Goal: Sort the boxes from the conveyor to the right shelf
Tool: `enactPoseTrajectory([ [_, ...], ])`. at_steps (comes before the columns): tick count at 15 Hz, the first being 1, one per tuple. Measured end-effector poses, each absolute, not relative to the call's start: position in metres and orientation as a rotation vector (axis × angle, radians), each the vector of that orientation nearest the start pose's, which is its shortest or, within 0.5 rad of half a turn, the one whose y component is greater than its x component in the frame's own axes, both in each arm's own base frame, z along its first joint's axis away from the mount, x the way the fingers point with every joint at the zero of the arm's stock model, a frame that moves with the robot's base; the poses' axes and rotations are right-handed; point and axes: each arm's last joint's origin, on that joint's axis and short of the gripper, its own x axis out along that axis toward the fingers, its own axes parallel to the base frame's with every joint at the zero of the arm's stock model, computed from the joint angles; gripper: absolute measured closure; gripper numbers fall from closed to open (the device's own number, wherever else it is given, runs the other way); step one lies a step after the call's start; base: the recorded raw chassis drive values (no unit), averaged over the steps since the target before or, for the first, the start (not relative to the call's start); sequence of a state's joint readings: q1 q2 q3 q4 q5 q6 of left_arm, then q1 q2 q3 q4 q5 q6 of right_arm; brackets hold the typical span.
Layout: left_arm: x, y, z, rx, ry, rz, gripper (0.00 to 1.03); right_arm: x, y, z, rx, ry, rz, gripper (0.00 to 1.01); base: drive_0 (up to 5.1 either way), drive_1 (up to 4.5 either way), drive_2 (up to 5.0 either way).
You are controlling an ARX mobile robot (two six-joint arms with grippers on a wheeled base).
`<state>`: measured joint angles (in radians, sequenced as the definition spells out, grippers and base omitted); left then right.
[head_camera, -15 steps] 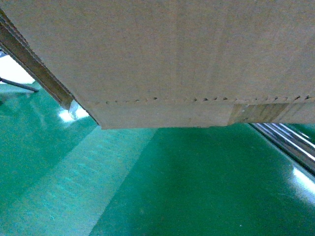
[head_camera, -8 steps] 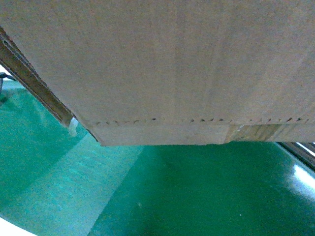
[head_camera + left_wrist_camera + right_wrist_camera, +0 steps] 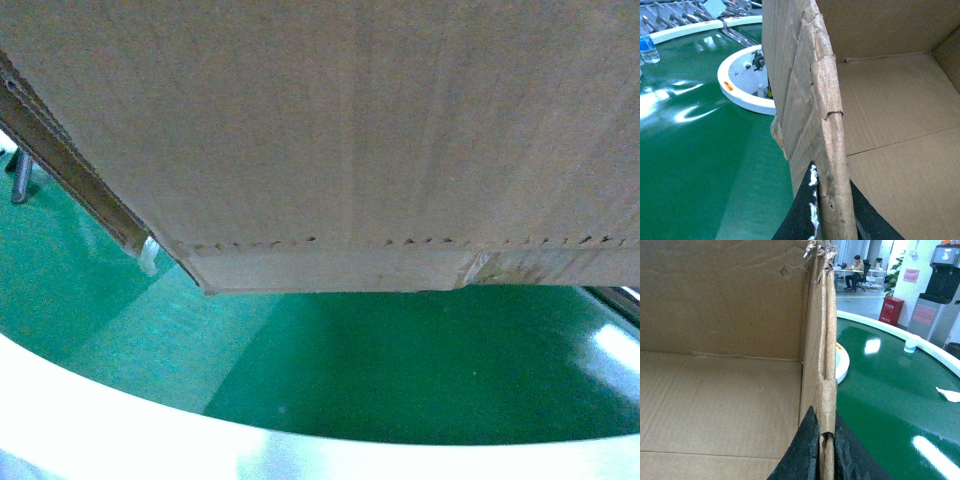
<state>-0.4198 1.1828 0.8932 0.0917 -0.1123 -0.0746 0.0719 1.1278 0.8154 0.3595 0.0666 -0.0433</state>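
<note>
Cardboard box (image 3: 340, 130) fills most of the head view, its brown side wall hanging above the green belt of the conveyor (image 3: 400, 370), with a dotted perforation line running along its lower side and a strip of lighter flap below it. The box's bottom edge stands clear of the belt in that view, and the white rim of the conveyor curves across the bottom of the picture.

In the left wrist view the left gripper (image 3: 832, 212) is clamped on one ragged wall of the box (image 3: 815, 125): one black finger (image 3: 802, 215) lies against the outside of the wall and the other against the inside, with the torn corrugated edge running up between them. The open, bare inside of the box lies to the right. To the left the green belt (image 3: 700, 165) stretches away, with a white round hub (image 3: 742, 92) just beyond the box and a clear water bottle (image 3: 647, 47) standing far back near the white rim.

In the right wrist view the right gripper (image 3: 826, 452) is likewise closed on the opposite wall of the box (image 3: 820, 340), a black finger (image 3: 805, 450) on each face of the cardboard. Beyond it the belt (image 3: 890, 385) curves away; a paper cup (image 3: 910, 343) stands near the rim and a scrap of white paper (image 3: 947, 394) lies near the edge. In the background a person (image 3: 856, 271) sits at a desk, beside a red cabinet (image 3: 891, 310).
</note>
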Motion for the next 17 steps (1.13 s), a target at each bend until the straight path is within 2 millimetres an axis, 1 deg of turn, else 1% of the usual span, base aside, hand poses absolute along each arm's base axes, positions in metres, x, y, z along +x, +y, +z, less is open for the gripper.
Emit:
enactPoseTrajectory([
  [17, 0.2448, -0.1057, 0.3167, -0.022, 0.201, -0.299, 0.99, 0.2535, 0.0162, 0.3293, -0.040, -0.051, 0.003, 0.98, 0.0, -4.13, 4.1],
])
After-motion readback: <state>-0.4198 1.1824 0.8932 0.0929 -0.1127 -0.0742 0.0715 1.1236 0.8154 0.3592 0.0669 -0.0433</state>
